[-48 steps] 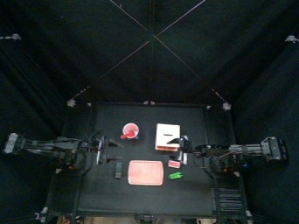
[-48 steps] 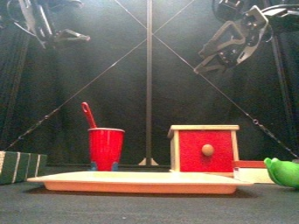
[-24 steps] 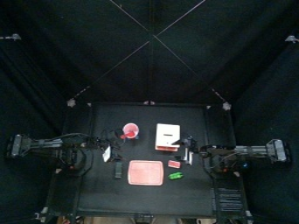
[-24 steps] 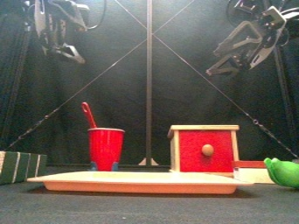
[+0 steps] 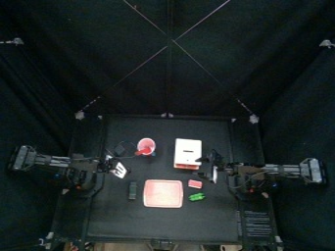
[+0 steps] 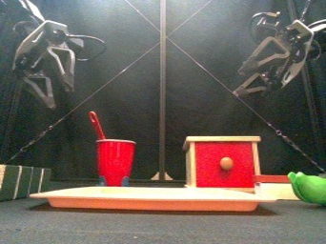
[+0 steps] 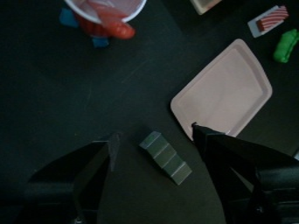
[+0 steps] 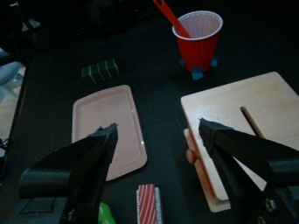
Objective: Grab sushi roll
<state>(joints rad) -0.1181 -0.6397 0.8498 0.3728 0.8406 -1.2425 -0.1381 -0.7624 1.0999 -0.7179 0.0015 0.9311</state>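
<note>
As seen from above, shows a pen of black curtains closed around a small black desk, dark and matt, with bare stretches between the things.

Brings one arm in from each side, both raised well above the desk in the front view. Carries the left pincer spread wide and empty, pointing down at the desk. Carries the right pincer likewise wide and empty, to the right of the tray.

Places the pink tray flat near the desk's front edge, the wooden box and the red cup behind it, a small green piece and a small pink striped piece beyond its right side.

Sets the sushi roll on the bare desk just beside the tray's left edge, apart from it, on the left arm's side. Frames it, in the left wrist view, below and between the left jaws, its long axis slanted to the line from jaw to jaw. Makes the left pincer plainly the nearer, with the tray between roll and right pincer. Probably calls for a straight descent, with a small wrist turn to close across the short sides.
</note>
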